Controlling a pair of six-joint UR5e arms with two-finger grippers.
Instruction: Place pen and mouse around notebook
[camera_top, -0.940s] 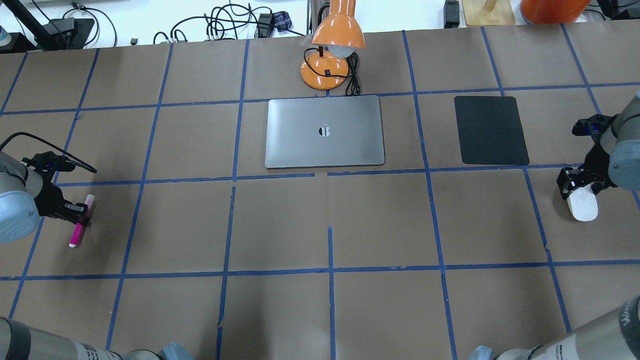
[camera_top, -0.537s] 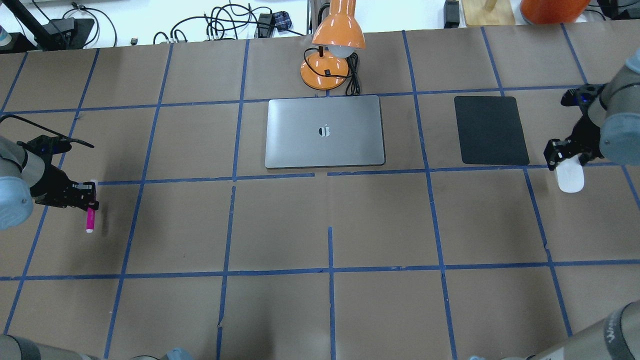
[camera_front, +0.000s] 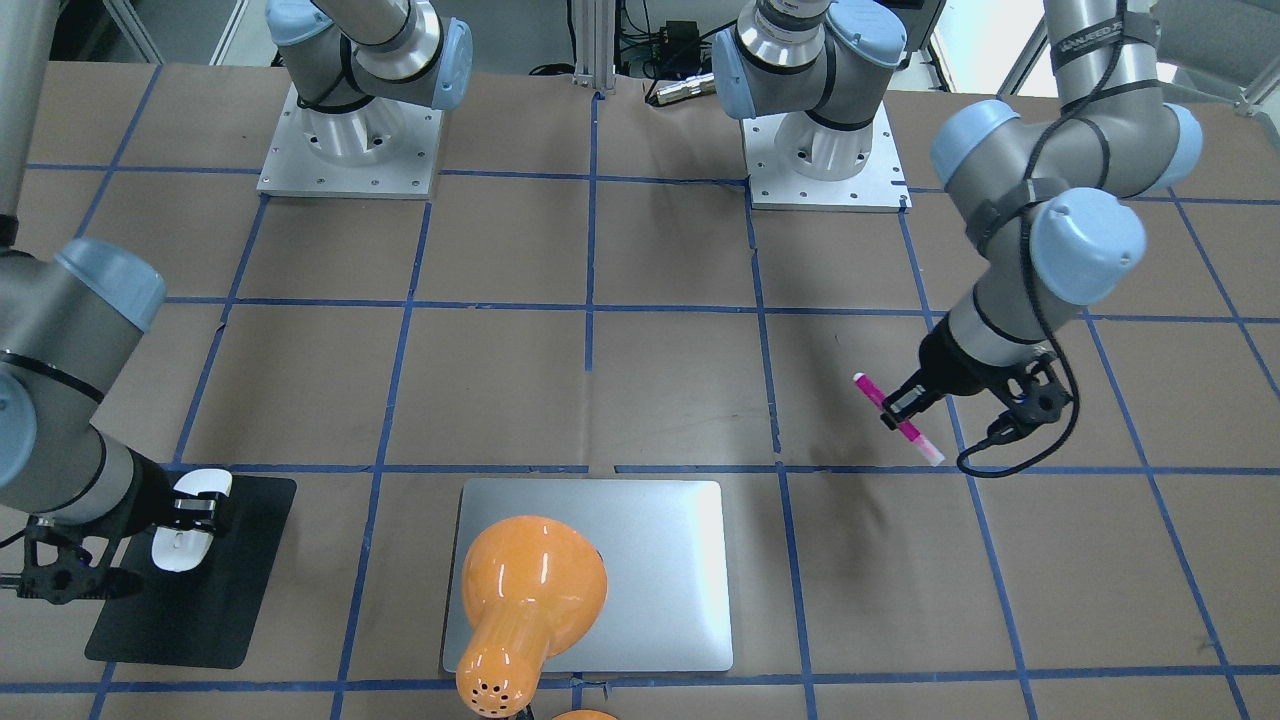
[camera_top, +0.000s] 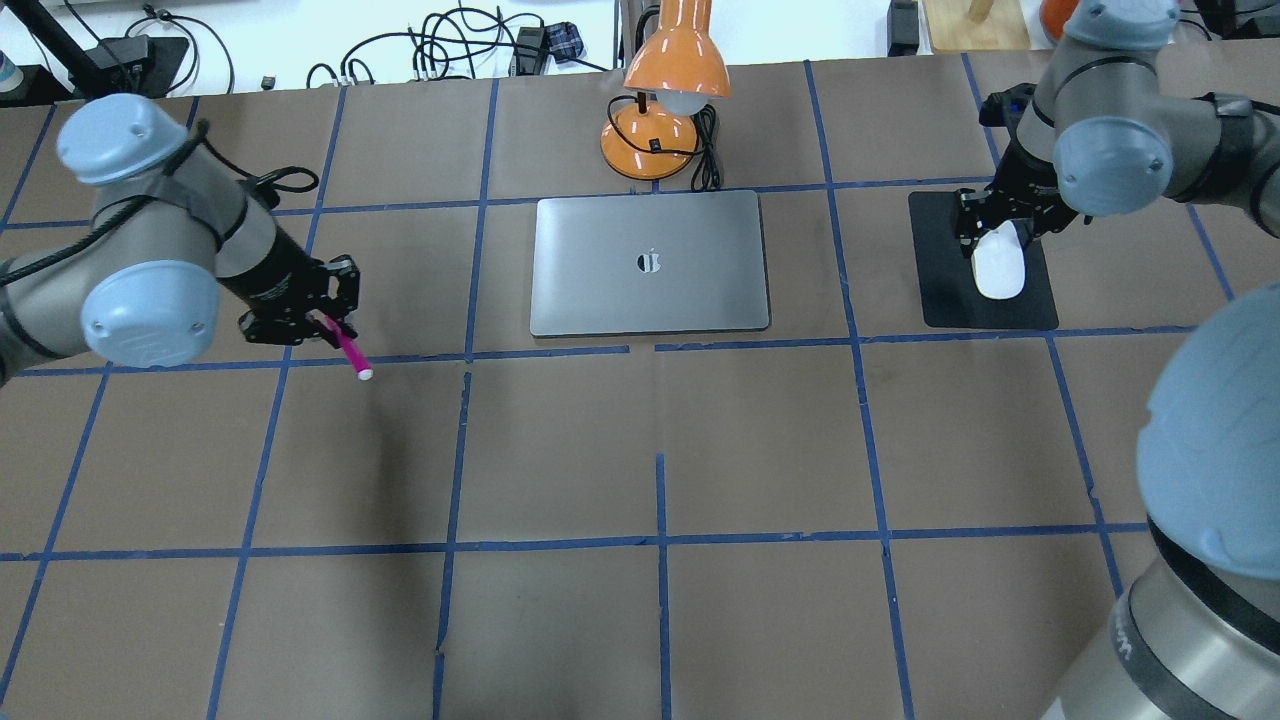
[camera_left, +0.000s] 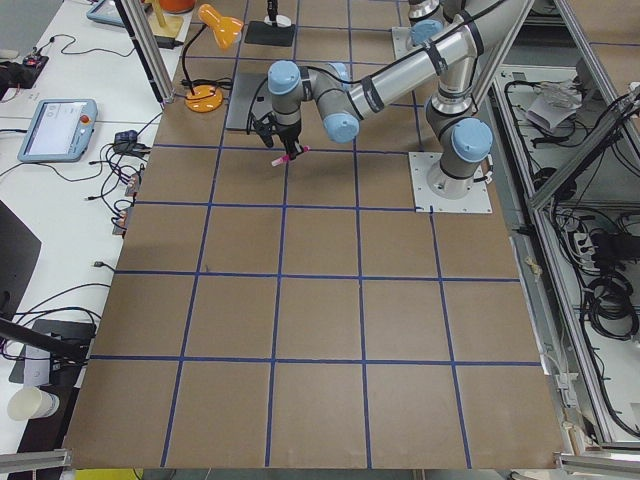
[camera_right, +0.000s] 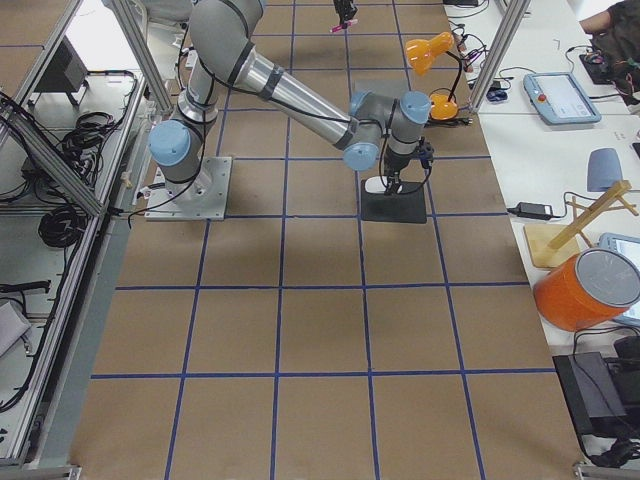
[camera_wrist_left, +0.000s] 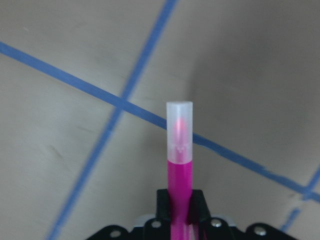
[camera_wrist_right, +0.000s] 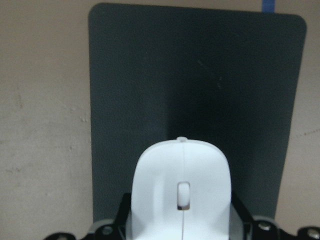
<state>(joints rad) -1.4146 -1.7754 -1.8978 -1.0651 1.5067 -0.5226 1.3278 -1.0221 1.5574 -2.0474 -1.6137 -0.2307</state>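
The silver notebook (camera_top: 650, 262) lies closed at the table's far middle, also seen in the front view as the notebook (camera_front: 680, 560). My left gripper (camera_top: 328, 320) is shut on the magenta pen (camera_top: 350, 350), which it holds tilted above the table, left of the notebook. The pen's pale cap (camera_wrist_left: 179, 125) points away from the fingers. My right gripper (camera_top: 995, 232) is shut on the white mouse (camera_top: 998, 268), holding it over the black mat (camera_top: 985, 305), right of the notebook. In the right wrist view the mouse (camera_wrist_right: 181, 195) sits over the mat's near half.
An orange desk lamp (camera_top: 665, 110) with its cable stands just behind the notebook, and its shade (camera_front: 525, 590) overhangs the lid in the front view. Blue tape lines grid the brown table. Both arm bases (camera_front: 825, 170) are at the robot's side.
The left gripper carried the pen from the far left edge in toward the notebook. The right gripper carried the mouse from the right edge to over the black mat.
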